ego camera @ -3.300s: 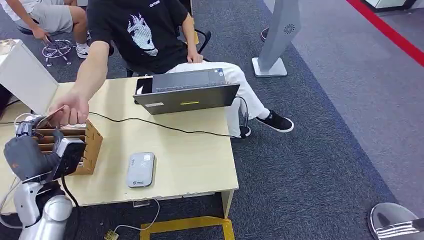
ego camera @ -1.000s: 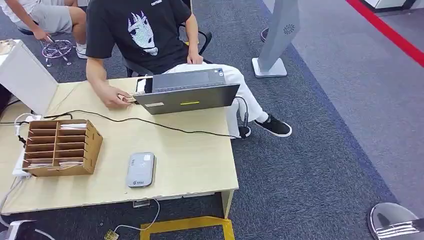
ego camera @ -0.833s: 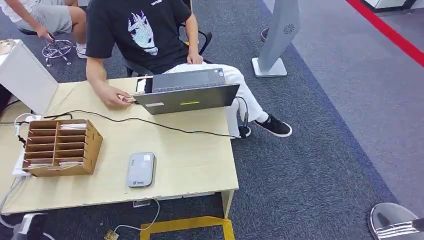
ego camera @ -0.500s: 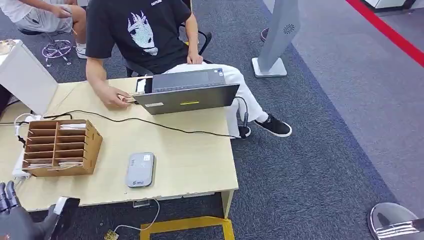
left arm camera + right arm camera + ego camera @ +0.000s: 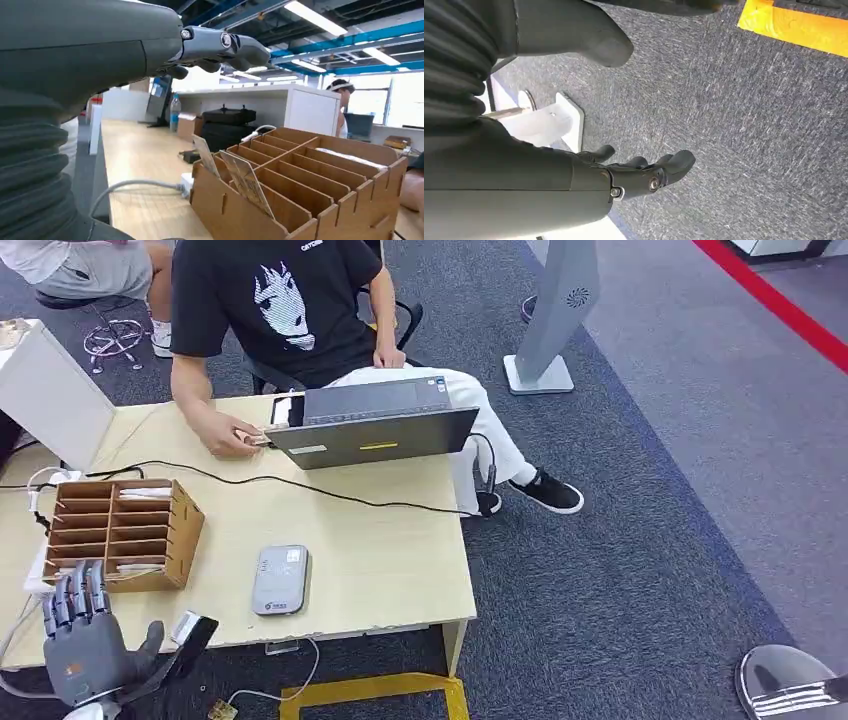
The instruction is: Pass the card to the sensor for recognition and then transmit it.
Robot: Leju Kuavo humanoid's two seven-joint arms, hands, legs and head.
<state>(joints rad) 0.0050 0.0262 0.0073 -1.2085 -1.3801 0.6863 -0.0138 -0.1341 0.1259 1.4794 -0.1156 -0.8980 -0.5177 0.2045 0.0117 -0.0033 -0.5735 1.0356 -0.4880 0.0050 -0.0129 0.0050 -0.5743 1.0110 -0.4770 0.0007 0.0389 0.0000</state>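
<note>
The cards (image 5: 244,181) are standing tilted in the near slots of the compartmented cardboard holder (image 5: 125,533) at the left of the counter (image 5: 380,550); they look thin, light, stiff and probably slick, so pinching a protruding top edge is likely the best hold. The left hand (image 5: 85,640) is hovering near the holder, released with fingers (image 5: 72,596) spread and grasping nothing, while the right hand (image 5: 644,175) is hanging over the carpet, likewise holding nothing. The rounded grey plastic sensor (image 5: 281,579) is lying flat to the holder's right.

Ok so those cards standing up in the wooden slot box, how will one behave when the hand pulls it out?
The cards look thin and flat, so probably light and slightly bendy. They lean in the wooden box, so one may tilt further when nudged. The printed face looks smooth, so it might slip from the left hand, which hangs open near the box.
</note>
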